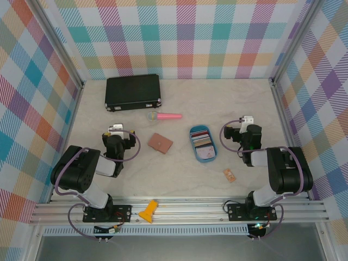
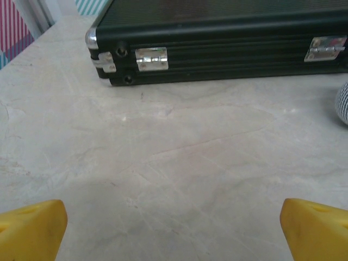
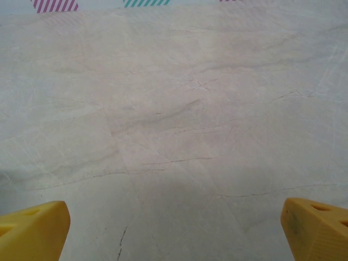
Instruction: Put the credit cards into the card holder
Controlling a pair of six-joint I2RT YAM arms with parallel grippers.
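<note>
black case (image 2: 217,38) — top cut off | credit cards (image 1: 201,139) — count unreadable

table (image 1: 179,182) | black case (image 1: 133,91) | pink stick (image 1: 167,116) | card holder (image 1: 160,143) | blue tray (image 1: 192,145) | orange tag (image 1: 229,175)

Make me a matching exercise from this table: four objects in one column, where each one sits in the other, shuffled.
1. black case
2. card holder
3. credit cards
4. orange tag

A. inside the blue tray
B. far left of the table
C. just left of the tray
D. nearer than the tray, to its right

Pairs: 1-B, 2-C, 3-A, 4-D
</note>
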